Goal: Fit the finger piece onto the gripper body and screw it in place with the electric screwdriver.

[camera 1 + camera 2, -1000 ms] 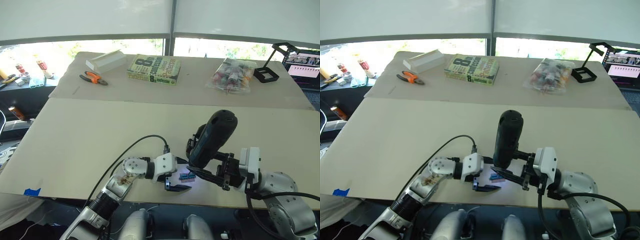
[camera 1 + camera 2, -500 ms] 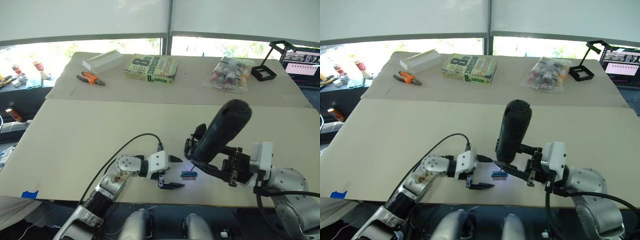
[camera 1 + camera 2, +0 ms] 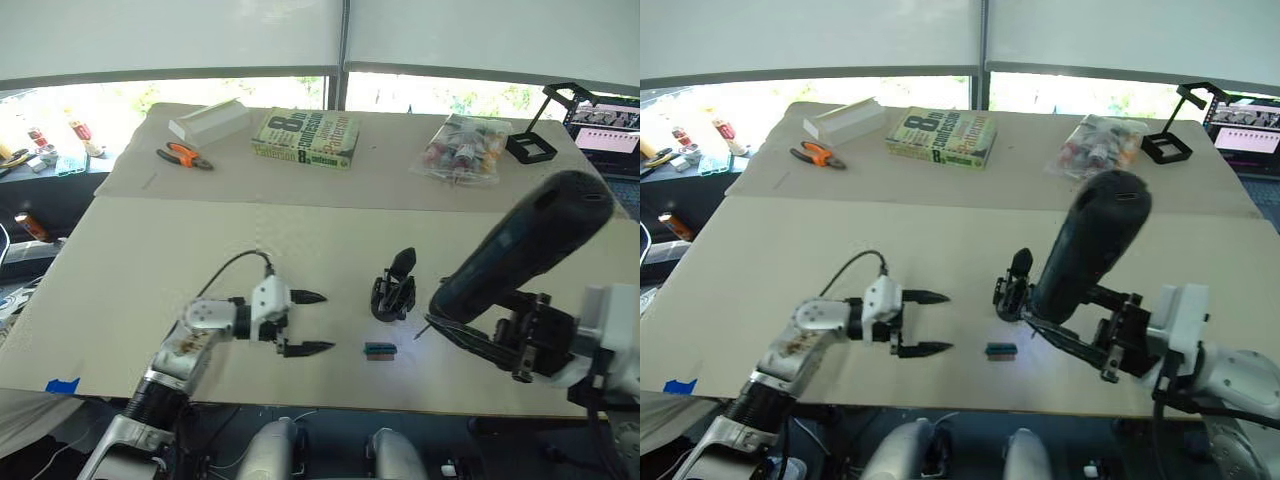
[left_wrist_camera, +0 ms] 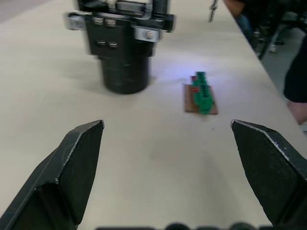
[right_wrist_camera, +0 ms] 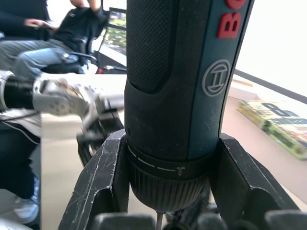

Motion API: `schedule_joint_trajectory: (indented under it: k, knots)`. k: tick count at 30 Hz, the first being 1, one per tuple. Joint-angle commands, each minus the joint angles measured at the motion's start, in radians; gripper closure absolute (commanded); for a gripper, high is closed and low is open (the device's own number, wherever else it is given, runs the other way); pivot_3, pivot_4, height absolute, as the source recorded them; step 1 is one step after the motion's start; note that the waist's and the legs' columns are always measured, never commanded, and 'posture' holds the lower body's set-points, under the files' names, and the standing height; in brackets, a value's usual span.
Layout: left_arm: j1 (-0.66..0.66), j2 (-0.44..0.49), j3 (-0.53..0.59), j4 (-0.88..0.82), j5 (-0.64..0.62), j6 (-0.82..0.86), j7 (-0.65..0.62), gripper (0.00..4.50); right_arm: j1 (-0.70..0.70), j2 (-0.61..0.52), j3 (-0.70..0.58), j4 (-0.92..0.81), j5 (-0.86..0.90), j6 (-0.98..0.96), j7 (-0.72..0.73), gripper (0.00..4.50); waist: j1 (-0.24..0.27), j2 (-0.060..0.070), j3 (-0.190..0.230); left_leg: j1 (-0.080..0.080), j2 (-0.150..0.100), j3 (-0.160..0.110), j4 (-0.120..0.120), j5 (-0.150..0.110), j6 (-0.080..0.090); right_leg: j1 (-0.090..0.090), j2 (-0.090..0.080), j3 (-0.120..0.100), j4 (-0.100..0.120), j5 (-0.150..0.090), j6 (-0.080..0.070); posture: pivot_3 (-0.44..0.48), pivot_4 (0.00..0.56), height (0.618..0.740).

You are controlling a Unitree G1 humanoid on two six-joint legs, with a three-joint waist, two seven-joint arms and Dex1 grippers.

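Screwdriving is judged the step in hand: the electric screwdriver (image 3: pixel 520 258) is clamped between the right gripper (image 3: pixel 478 345) fingers, its bit tip held just beside the gripper body (image 3: pixel 394 287), which stands upright on the table (image 3: pixel 150 250). The left gripper (image 3: pixel 306 322) hovers spread wide, empty, near a green-topped block (image 3: pixel 379 350). Next, the screwdriver draws away to the right while the left gripper moves in to the gripper body.

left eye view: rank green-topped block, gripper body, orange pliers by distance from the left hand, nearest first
1. green-topped block, just off the left hand toward the robot's right, near the table's front edge
2. gripper body, a little beyond the block
3. orange pliers, on the far table, robot's left
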State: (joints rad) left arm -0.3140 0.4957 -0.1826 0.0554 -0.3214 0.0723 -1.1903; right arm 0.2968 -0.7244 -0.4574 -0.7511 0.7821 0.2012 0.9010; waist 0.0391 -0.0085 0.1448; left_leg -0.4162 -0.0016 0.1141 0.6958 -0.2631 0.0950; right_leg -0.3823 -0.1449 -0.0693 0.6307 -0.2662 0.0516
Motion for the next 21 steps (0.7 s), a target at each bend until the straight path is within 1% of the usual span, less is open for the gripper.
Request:
schedule_joint_trajectory:
  k: [1,5,8,11,14,19,21]
  knots:
    - [-0.035,0.022,0.042,0.007,-0.029,-0.012,-0.026,0.01,0.044,-0.008,-0.149,-0.043,0.054,-0.01,-0.001,2.57,0.001,0.0,0.0,0.0,0.0,0.0,0.0,0.0,0.0,0.0,0.0,0.0,0.0,0.0,0.0,0.0,0.15,0.74]
    - [-0.071,0.03,0.048,0.061,-0.006,-0.035,-0.039,0.01,0.085,-0.004,-0.241,-0.03,0.061,-0.017,0.007,2.57,0.0,0.0,0.0,0.0,0.0,0.0,0.0,0.0,0.0,0.002,0.001,0.0,0.0,0.0,0.0,0.0,0.15,0.74]
    - [-0.136,-0.033,0.02,0.117,0.023,-0.037,-0.006,0.01,0.08,-0.005,-0.284,-0.02,0.065,-0.018,-0.002,2.57,0.002,0.0,0.0,0.0,0.0,0.0,0.0,0.0,0.0,0.004,0.002,0.0,0.0,0.0,0.0,0.0,0.15,0.74]
    - [-0.198,-0.106,-0.04,0.182,0.074,-0.062,0.003,0.01,0.037,-0.023,-0.295,-0.015,0.082,-0.004,-0.031,2.57,0.002,0.0,0.0,0.0,-0.001,0.0,0.001,0.0,0.0,0.006,0.003,0.0,0.0,0.0,0.001,0.0,0.15,0.74]
    - [-0.245,-0.176,-0.076,0.255,0.115,-0.085,0.029,0.01,-0.004,-0.048,-0.302,-0.013,0.108,0.017,-0.051,2.57,0.001,-0.001,0.0,0.0,-0.001,0.0,0.001,0.0,0.001,0.006,0.003,0.0,0.0,0.0,0.001,0.0,0.15,0.74]
    - [-0.297,-0.275,-0.127,0.377,0.197,-0.161,0.082,0.01,-0.085,-0.108,-0.308,-0.007,0.159,0.061,-0.093,2.57,-0.001,-0.001,0.001,0.0,0.0,0.0,0.0,0.0,0.001,0.005,0.004,0.001,-0.001,0.0,0.001,0.0,0.15,0.74]
    - [-0.301,-0.309,-0.137,0.403,0.201,-0.171,0.081,0.01,-0.114,-0.127,-0.309,-0.006,0.179,0.079,-0.112,2.57,-0.001,-0.002,0.001,0.0,0.0,0.0,0.0,-0.001,0.002,0.005,0.003,0.001,-0.001,0.0,0.001,0.0,0.15,0.74]
